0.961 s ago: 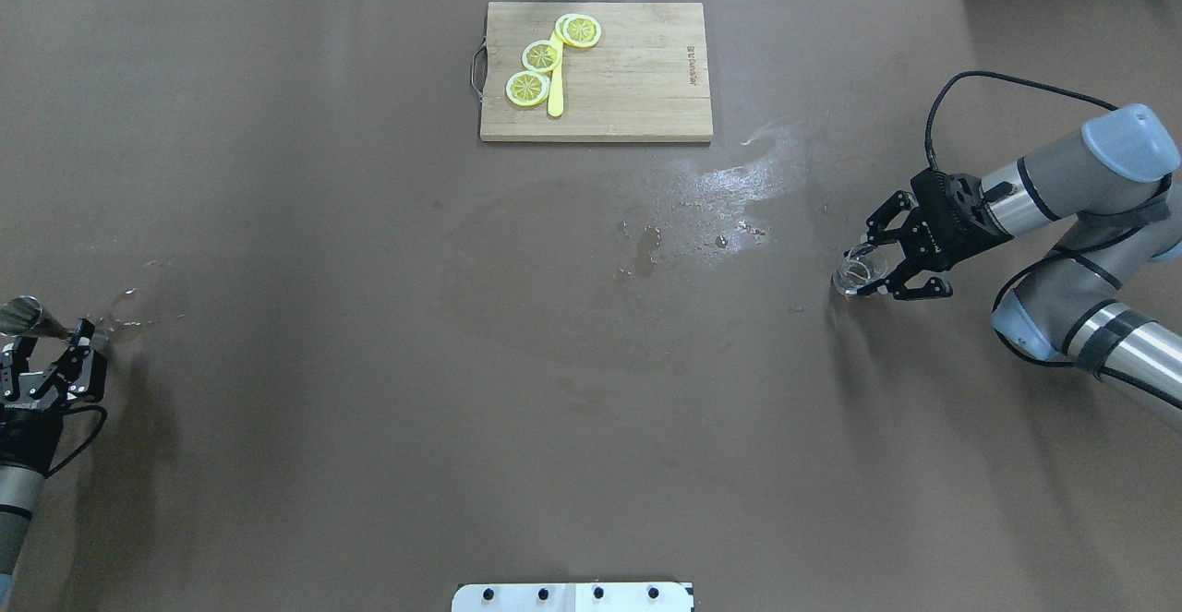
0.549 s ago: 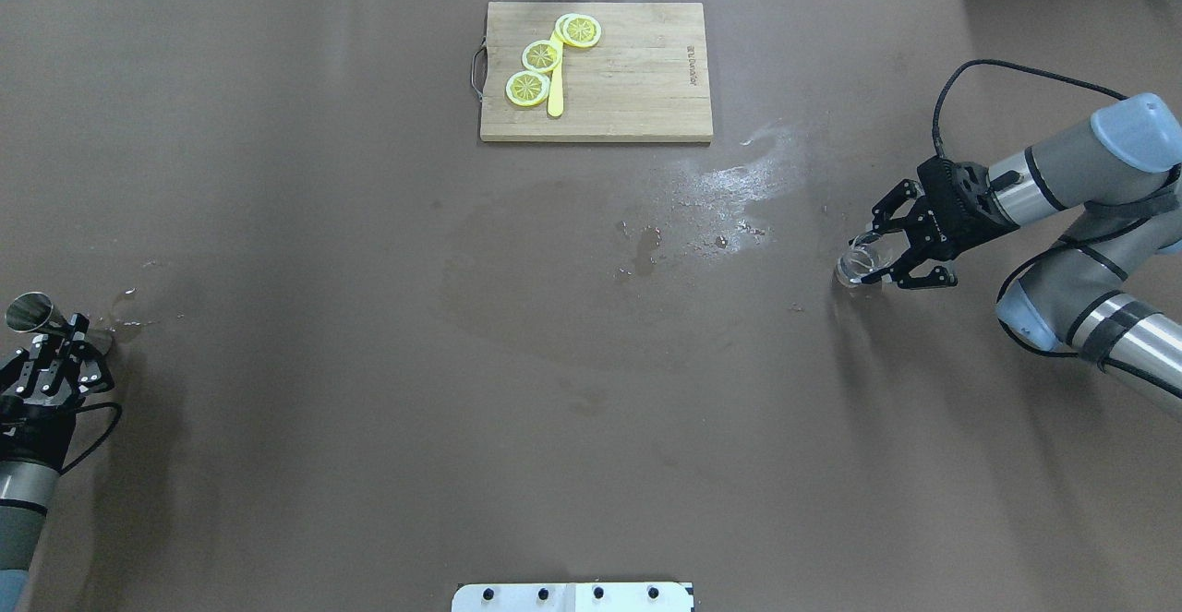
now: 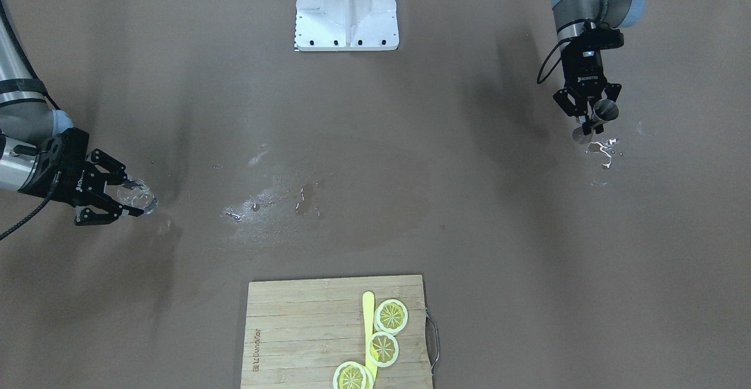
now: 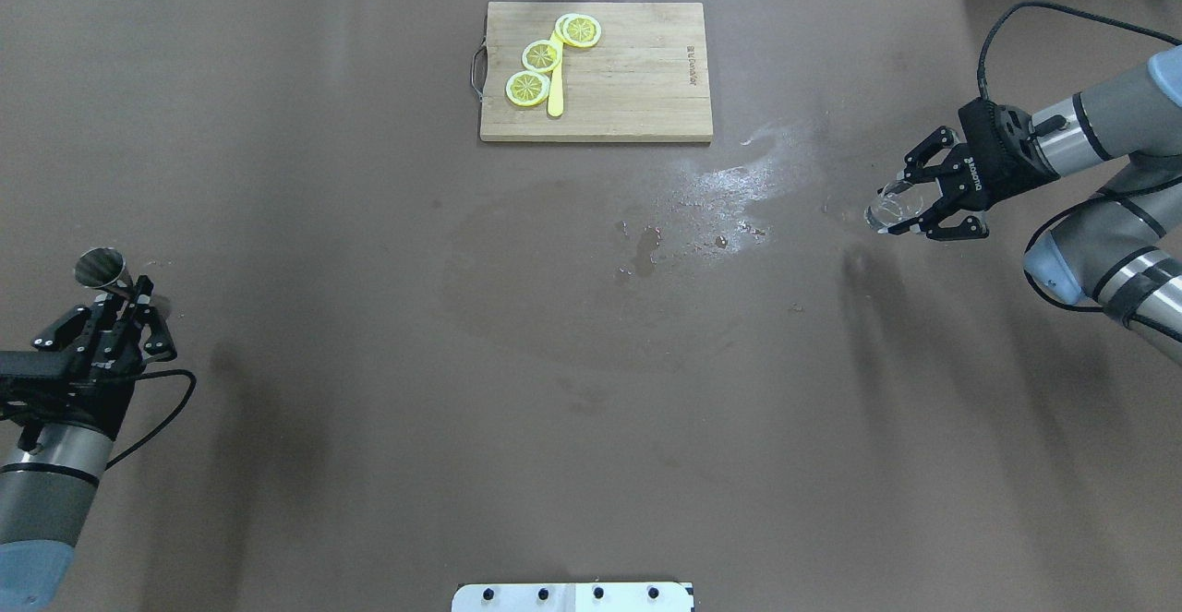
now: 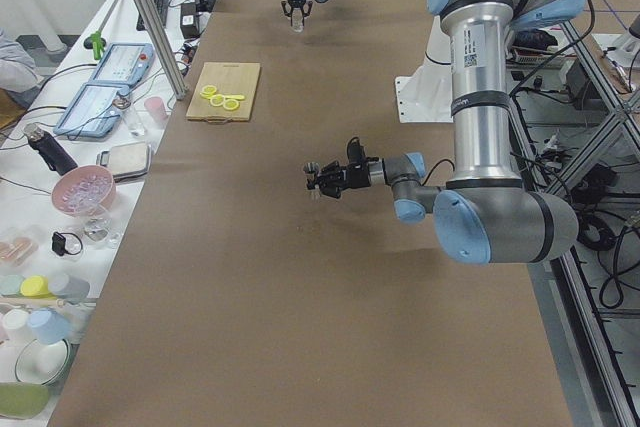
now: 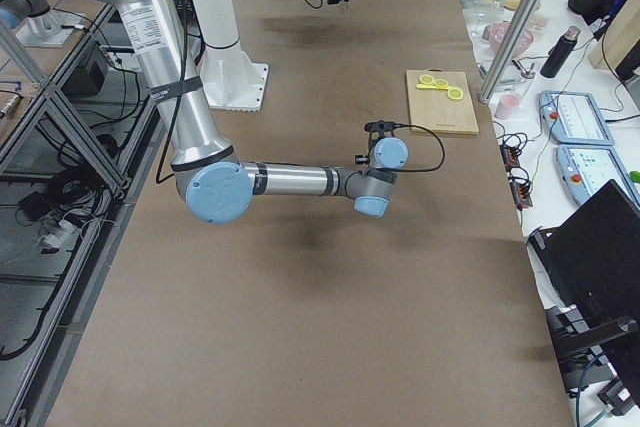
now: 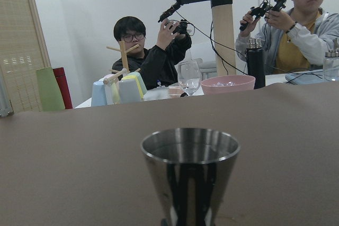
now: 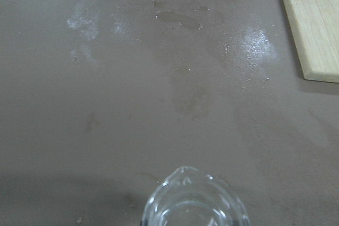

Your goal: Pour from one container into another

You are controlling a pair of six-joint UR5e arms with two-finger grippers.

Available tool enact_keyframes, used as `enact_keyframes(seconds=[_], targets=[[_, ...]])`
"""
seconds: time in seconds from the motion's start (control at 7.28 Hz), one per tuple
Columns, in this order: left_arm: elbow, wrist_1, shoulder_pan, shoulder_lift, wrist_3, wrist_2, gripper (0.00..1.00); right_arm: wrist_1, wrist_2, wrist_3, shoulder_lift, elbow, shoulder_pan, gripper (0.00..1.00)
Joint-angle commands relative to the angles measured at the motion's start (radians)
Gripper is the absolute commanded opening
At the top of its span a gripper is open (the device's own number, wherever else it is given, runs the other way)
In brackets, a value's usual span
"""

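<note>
At the far left edge of the brown worktop (image 4: 369, 427), the left end effector (image 4: 129, 303) is clamped on a steel cup (image 4: 100, 268), gripping it at its narrow waist with the wide mouth above the fingers. The left wrist view shows the cup (image 7: 189, 173) upright with its rim level; its inside is too dark to tell whether it holds anything. The side view from the robot's left suggests the cup hangs slightly above the surface. The front-facing view shows a small puddle (image 3: 601, 148) on the worktop just beside it. Toward the middle, wet patches (image 4: 646, 247) spread across the covering, shining brightest toward the right. At the far edge behind them lies a wooden cutting board (image 4: 628, 77) carrying three lemon slices (image 4: 541, 55) and a yellow knife (image 4: 555, 86) on its left part. At the right, well apart from the steel cup, the right end effector (image 4: 910, 210) is closed on a clear glass (image 4: 888, 209), one finger on each side. The glass is carried off the worktop, its shadow falling on the covering some way from it. The right wrist view shows a pouring lip on the glass rim (image 8: 193, 202), pointing away from the wrist and toward the wet patches.
</note>
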Motion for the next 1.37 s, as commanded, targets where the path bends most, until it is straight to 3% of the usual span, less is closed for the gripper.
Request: enact_keyframes(seconds=[0.0, 0.27, 0.55, 0.69, 0.82, 0.96, 1.24], targets=[[-0.024, -0.028, -0.059, -0.218, 0.214, -0.03, 0.0, -0.075, 0.03, -0.027, 0.048, 0.013, 0.06, 0.0], [-0.015, -0.022, -0.115, -0.33, 0.26, -0.114, 0.0, -0.132, 0.014, 0.025, 0.079, 0.099, 0.092, 0.0], [0.032, 0.001, -0.195, -0.535, 0.386, -0.23, 0.0, -0.274, 0.014, 0.157, 0.076, 0.241, 0.101, 0.0], [0.063, 0.003, -0.217, -0.618, 0.387, -0.232, 0.0, -0.385, 0.016, 0.171, 0.074, 0.327, 0.109, 0.0], [0.083, 0.011, -0.221, -0.655, 0.388, -0.232, 0.0, -0.506, 0.017, 0.171, 0.073, 0.42, 0.117, 0.0], [0.085, 0.04, -0.238, -0.686, 0.386, -0.24, 0.0, -0.557, 0.023, 0.168, 0.074, 0.467, 0.127, 0.0], [0.089, 0.047, -0.243, -0.738, 0.388, -0.288, 0.0, -0.584, 0.011, 0.147, 0.064, 0.502, 0.149, 0.0]])
